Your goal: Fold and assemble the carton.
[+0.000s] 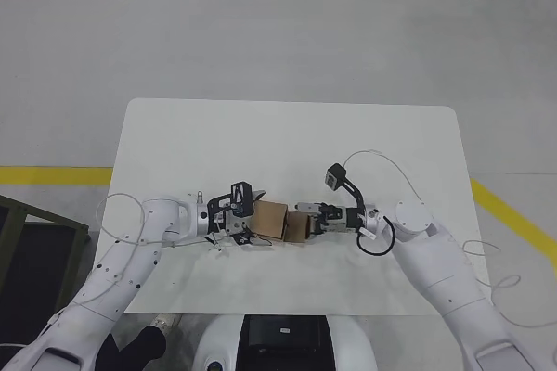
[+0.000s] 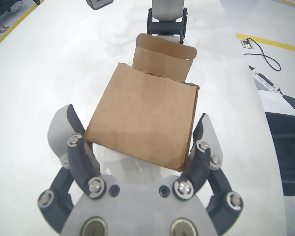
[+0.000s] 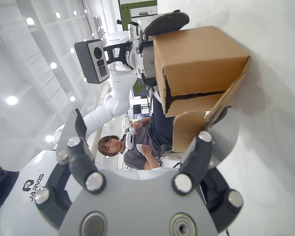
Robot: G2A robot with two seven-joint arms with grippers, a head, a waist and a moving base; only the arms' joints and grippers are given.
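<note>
We see the carton lengthwise between the two arms, in the nearer half of the worktop. It is about midway between the two side edges and well apart from both. A wide stretch of white surface runs from it to the far edge, and a narrower band to the near edge. We cannot tell whether it rests on the surface or hangs above it.

The left pincer is wide open around the carton's closed end. In its own wrist view the carton fills the gap of the pincer, with one dark finger pressed to one near corner and the other against the opposite side edge.

At the far end a flap with rounded corners sticks out past a ragged cardboard edge. From the right wrist the carton shows a rough, dark seam across the face turned towards the camera. The same flap juts towards the right pincer.

That pincer is spread wide and grasps nothing. One finger stands well apart from the cardboard, while the other lies just beside the flap, partly hidden behind it.

A white cable arches over the worktop beside the right arm.
</note>
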